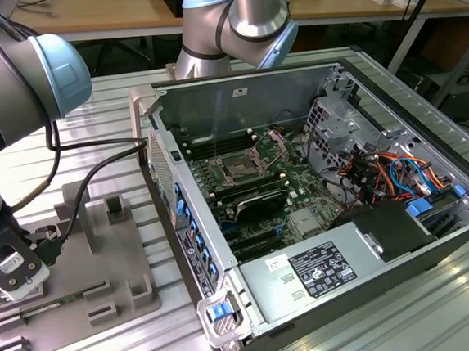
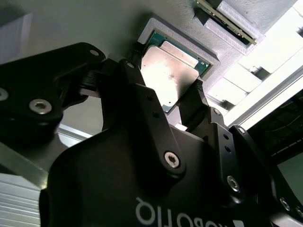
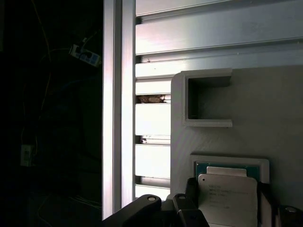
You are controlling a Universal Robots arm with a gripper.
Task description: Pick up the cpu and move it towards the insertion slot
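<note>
Pincer (image 2: 166,72) straddles the cpu (image 2: 174,64), its fingers (image 2: 199,94) set against two opposite edges and apparently pinching it, as it sits in, or barely above, its recess in the grey tray (image 1: 130,250) on the tabletop (image 1: 90,126). The slot (image 1: 240,168) lies well apart toward the exterior view's right, inside the open case (image 1: 212,103), whose side wall stands between tray and slot.

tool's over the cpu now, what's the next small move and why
Probably a short straight lift, once the grip is sure: the tool straddles the cpu, which lies flat in its grey tray recess, well away from the insertion slot.
</note>
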